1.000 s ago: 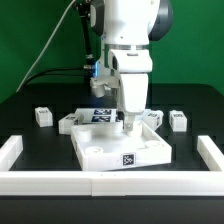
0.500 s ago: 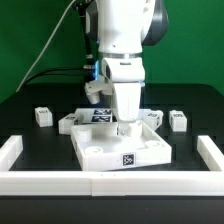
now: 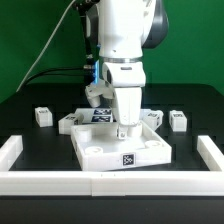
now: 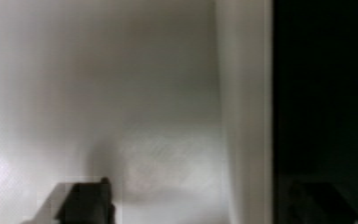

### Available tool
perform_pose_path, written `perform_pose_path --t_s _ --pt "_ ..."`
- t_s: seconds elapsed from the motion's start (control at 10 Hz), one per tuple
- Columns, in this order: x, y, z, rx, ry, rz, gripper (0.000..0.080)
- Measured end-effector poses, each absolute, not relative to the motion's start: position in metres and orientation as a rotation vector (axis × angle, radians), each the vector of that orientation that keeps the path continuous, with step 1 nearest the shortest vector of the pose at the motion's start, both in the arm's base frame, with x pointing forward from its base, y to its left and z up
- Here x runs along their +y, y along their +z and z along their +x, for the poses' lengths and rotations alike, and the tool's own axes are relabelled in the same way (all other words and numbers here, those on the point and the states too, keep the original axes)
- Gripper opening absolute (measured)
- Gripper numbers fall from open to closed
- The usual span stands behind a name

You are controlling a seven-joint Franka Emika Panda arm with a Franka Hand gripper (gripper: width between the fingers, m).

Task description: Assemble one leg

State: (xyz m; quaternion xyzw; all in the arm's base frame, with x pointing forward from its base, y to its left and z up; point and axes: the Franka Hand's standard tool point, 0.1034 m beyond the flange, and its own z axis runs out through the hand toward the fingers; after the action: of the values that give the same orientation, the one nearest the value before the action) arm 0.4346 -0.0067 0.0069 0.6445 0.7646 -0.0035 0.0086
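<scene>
Tool (image 3: pixel 124 128) low over panel (image 3: pixel 100 148), gripper open.
Exterior view: hangs at the panel's far edge; leg (image 3: pixel 153 118) just beside the panel on the exterior view's right, untouched on the tabletop (image 3: pixel 25 105). Wrist view: blurred white surface (image 4: pixel 158 100) up close, two dark fingertips (image 4: pixel 83 203) showing, blackness beside it.
</scene>
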Motion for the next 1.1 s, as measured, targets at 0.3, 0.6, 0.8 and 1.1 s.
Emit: perform_pose_path --t_s 0.3,0.6,0.8,1.1 --pt "-0.007 0.007 0.434 2.389 -0.012 2.014 0.0071" --pt "-0.007 0.007 0.434 2.388 -0.012 2.016 0.0057" --pt "-0.007 0.007 0.434 2.388 -0.012 2.016 0.0057" --pt "0.005 0.007 0.436 2.308 -0.005 2.105 0.0057"
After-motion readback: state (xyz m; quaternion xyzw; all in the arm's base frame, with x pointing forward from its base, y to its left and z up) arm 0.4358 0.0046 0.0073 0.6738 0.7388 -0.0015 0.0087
